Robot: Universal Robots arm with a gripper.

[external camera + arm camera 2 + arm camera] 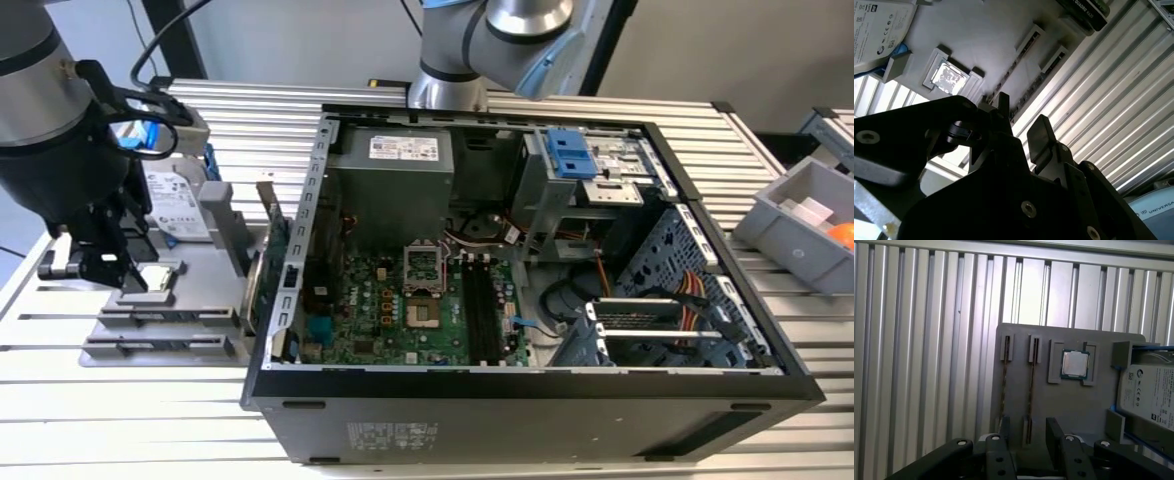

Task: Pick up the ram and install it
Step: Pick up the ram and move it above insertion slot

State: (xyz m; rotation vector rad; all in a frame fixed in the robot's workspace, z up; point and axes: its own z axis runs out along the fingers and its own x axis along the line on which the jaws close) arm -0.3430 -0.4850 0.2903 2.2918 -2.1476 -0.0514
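Found black two-finger gripper (1029,427) spread above flat grey slotted holder tray (1074,405), at exterior view's left, well apart from open black computer case (534,395). Saw thin flat ram stick (1031,375) standing on edge in tray slot, between fingers, gap either side. Noted twin stick (1004,380) in neighbouring slot, near one finger. Saw ribbed aluminium table (929,365) running open beyond tray edge.

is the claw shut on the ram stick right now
No: in the first wrist view the claw stands open, straddling the ram with a gap on each side; the ram sits in a slot of the grey holder.
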